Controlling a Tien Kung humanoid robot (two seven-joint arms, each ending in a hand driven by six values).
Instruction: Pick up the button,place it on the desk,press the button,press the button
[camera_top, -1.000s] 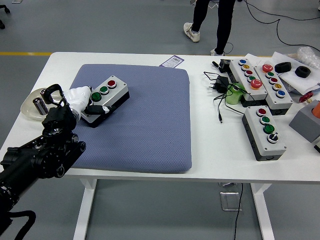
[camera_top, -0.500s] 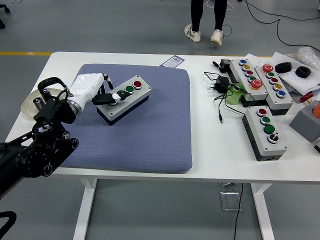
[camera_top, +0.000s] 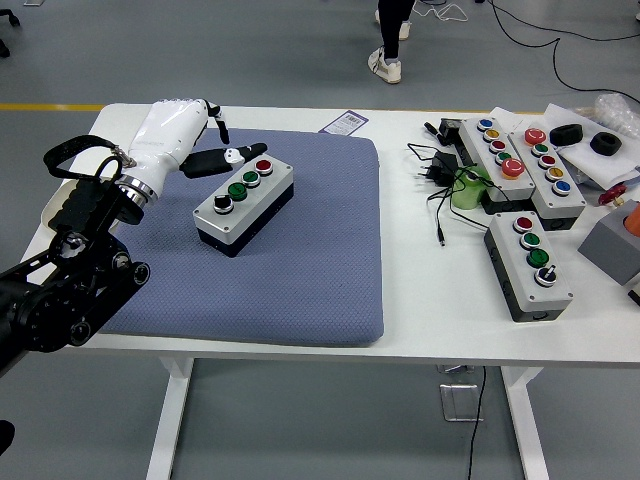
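Since the earlier frames your left hand (camera_top: 185, 135) has lifted off the button box (camera_top: 244, 204) and drawn back to the upper left of the frame; its fingers are loosely extended, holding nothing, with one dark fingertip (camera_top: 256, 151) poised just above the red button (camera_top: 263, 166). You have left the box resting free on the blue mat (camera_top: 300, 260), left of centre. Placement looks done; pressing comes next.
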